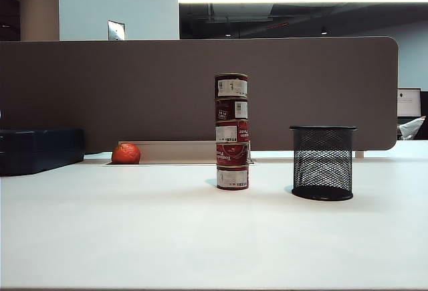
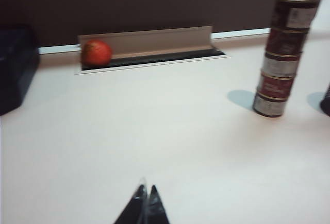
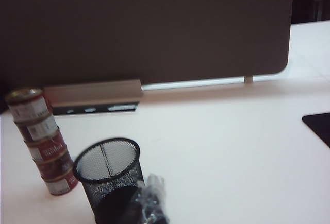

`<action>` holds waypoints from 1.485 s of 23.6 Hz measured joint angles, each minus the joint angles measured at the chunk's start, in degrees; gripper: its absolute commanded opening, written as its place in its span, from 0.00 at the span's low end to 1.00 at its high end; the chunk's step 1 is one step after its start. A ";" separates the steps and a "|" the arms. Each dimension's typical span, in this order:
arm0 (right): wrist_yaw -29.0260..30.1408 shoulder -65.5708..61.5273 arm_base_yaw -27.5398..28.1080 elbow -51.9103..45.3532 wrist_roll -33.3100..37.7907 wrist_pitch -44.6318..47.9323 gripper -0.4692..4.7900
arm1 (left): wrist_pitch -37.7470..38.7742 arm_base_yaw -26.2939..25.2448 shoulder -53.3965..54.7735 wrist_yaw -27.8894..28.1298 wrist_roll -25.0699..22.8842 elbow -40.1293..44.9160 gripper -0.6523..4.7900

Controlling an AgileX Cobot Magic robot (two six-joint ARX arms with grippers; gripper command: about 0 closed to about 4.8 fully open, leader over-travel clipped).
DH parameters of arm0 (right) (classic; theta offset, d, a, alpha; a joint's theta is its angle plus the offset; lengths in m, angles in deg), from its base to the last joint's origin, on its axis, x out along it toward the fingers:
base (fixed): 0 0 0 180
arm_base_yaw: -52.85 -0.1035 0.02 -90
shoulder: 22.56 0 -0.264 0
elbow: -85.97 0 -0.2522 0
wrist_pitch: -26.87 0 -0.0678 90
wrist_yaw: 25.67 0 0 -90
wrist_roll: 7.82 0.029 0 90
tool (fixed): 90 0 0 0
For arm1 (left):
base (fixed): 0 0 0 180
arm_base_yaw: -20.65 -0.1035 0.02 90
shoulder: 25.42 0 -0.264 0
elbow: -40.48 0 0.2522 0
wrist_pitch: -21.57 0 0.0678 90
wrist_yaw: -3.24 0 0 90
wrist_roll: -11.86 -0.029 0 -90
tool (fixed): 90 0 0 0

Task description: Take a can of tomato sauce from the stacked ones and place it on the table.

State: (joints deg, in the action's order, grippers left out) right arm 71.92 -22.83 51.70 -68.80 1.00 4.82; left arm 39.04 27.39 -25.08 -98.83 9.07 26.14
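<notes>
Five tomato paste cans (image 1: 231, 131) stand stacked in one upright column on the white table (image 1: 167, 237), mid-table, in front of the partition. Each is short, dark red, with a white label panel and silvery rims. The top can (image 1: 231, 85) sits squarely.

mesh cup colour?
Black wire-mesh cup, clearest in the exterior view.

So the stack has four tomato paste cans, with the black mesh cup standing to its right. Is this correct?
Not quite: the stack has five cans, not four, as the exterior view shows. The black mesh cup does stand to its right there.
</notes>
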 measured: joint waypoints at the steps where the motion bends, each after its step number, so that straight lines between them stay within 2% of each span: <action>1: 0.07 -0.50 0.00 1.95 0.33 -1.09 0.07 | 0.00 0.00 0.00 -1.40 0.00 0.02 0.11; 3: 0.92 -3.21 0.00 5.77 0.46 -3.28 0.07 | 0.00 0.00 0.00 -3.21 0.00 0.02 0.11; 7: 6.54 -12.44 0.00 13.20 0.57 -4.37 0.09 | 0.00 0.00 0.00 -3.48 0.02 0.00 0.11; 8: 7.96 -14.99 0.00 14.97 0.55 -4.94 0.11 | 0.00 0.00 0.00 -3.48 0.02 0.00 0.11; 9: 8.83 -17.07 0.00 16.46 0.57 -5.27 0.20 | -0.02 0.00 0.00 -3.48 0.02 0.00 0.11; 10: 10.21 -21.99 -0.02 20.06 0.52 -6.10 0.22 | -0.02 0.00 0.00 -3.56 0.02 0.00 0.11; 15: 14.47 -32.65 -0.02 28.50 0.59 -6.62 0.25 | 0.00 0.00 0.00 -3.58 0.02 0.02 0.11; 19: 17.33 -40.74 -1.22 35.30 0.57 -7.06 0.50 | -0.02 0.00 0.00 -3.58 0.02 0.00 0.11; 23: 17.75 -49.11 -5.86 42.95 0.57 -6.80 0.61 | -0.02 0.00 -0.02 -3.58 0.02 0.00 0.11; 27: 17.70 -62.58 -13.35 52.06 0.57 -6.58 0.88 | 0.00 0.00 -0.02 -3.58 0.02 0.00 0.11; 28: 17.75 -64.39 -14.10 52.94 0.57 -6.56 0.98 | -0.02 0.00 -0.02 -3.58 0.04 0.00 0.11; 35: 16.31 -81.11 -19.89 62.12 0.59 -6.10 1.00 | 0.00 0.00 0.00 -3.58 0.02 0.00 0.11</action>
State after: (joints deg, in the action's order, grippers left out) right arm 88.23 -103.94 31.81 -6.68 1.59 -1.28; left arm 39.04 27.39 -25.08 -102.42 9.09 26.14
